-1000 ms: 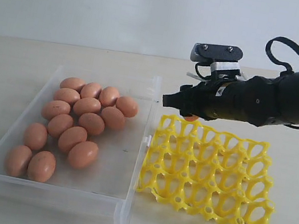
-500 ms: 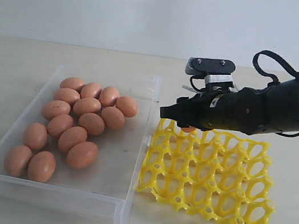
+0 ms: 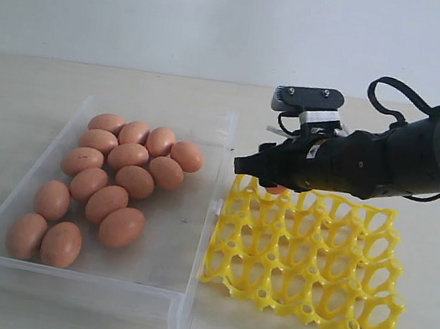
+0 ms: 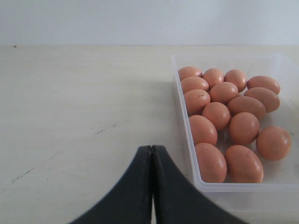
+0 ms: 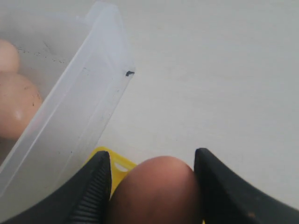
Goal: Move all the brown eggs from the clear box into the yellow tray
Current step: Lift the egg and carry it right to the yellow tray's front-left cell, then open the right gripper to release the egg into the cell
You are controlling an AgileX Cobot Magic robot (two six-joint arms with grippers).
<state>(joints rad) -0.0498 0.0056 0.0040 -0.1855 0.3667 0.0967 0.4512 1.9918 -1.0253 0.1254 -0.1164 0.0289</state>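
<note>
"Holding anything, the right gripper [image 3: 262, 175]?"

"Yes. Its two black fingers [image 5: 93, 186] are closed on one brown egg [image 5: 154, 191], one on either side of it. In the exterior view only a sliver of that egg [image 3: 277, 189] shows under the arm."

"Where is that?"

"Over the yellow tray [image 3: 310, 270], at its 11 o'clock corner. I cannot tell whether the egg touches a cup. The cups in view have nothing in them."

"And the other brown eggs?"

"Fifteen lie in the clear box [image 3: 174, 327], at 9 o'clock of the tray and just beside it. They are bunched from the box's 11 o'clock corner down to 7 o'clock."

"The left gripper [image 4: 152, 186]?"

"Jaws pressed together with nothing between them, above the pale table [image 4: 70, 116] outside the box."
</note>
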